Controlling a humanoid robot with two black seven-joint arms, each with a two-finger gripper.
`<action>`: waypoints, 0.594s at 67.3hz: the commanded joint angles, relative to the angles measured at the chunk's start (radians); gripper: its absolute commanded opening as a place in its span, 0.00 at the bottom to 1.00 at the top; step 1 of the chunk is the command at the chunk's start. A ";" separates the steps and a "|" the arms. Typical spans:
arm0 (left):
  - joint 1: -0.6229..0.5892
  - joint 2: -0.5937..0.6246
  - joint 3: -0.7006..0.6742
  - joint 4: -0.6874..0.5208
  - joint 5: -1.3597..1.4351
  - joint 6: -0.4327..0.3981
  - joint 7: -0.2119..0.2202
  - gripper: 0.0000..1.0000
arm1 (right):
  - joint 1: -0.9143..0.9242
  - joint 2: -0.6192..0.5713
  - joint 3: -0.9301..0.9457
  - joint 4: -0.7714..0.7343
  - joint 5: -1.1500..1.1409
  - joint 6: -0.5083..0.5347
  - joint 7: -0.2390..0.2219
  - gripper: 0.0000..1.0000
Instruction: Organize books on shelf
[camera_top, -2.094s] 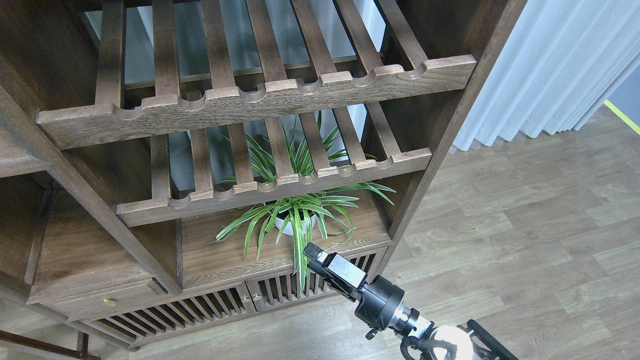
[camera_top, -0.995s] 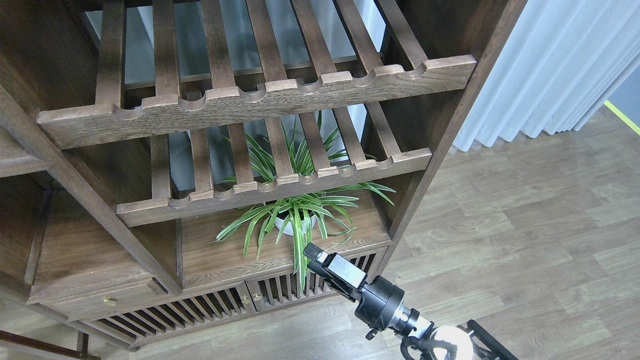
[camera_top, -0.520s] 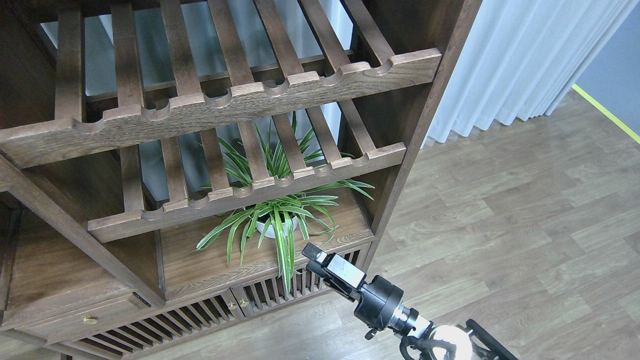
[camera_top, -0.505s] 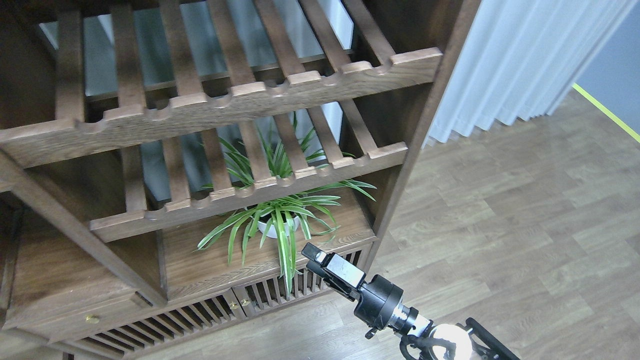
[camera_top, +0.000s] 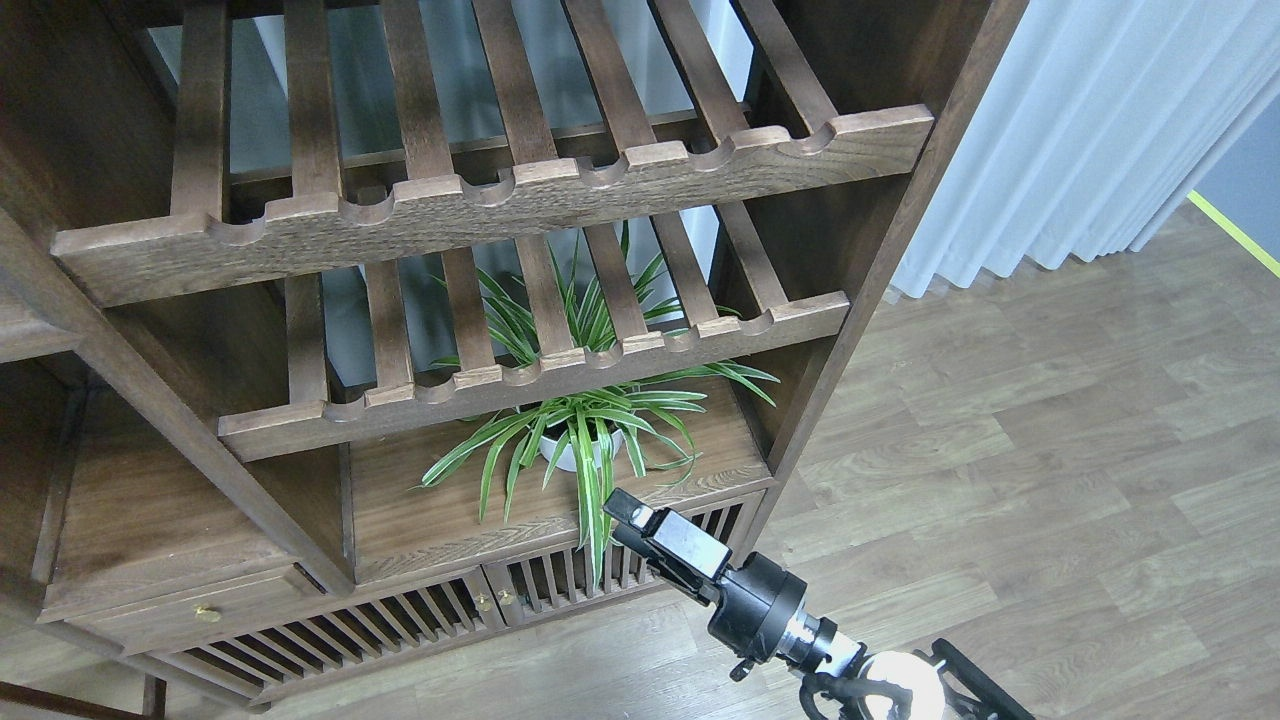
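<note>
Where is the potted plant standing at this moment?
In the head view, the potted plant stands on the solid wooden board under the lower slatted rack, just beyond and left of the right gripper.

Potted spider plant (camera_top: 580, 425), white curtain (camera_top: 1080, 140)

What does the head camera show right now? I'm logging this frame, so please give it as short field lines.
books: none in view
cabinet: large dark-brown wooden cabinet
racks: two slatted wooden racks with scalloped front rails
plant: green striped-leaf plant in a white pot, on the flat wooden board below the racks
right end effector: low, in front of the cabinet, holding nothing; fingers not distinguishable
left end effector: not in view
</note>
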 joint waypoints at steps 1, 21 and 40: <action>0.000 -0.056 0.012 0.000 -0.001 0.000 -0.096 1.00 | -0.001 0.000 -0.022 0.006 0.001 0.000 0.000 1.00; 0.011 -0.231 0.028 0.000 -0.103 0.000 -0.257 1.00 | -0.001 0.000 -0.070 0.006 -0.022 0.000 0.000 1.00; 0.212 -0.403 0.048 0.005 -0.150 0.000 -0.258 0.99 | 0.000 0.000 -0.070 0.004 -0.034 0.000 0.000 1.00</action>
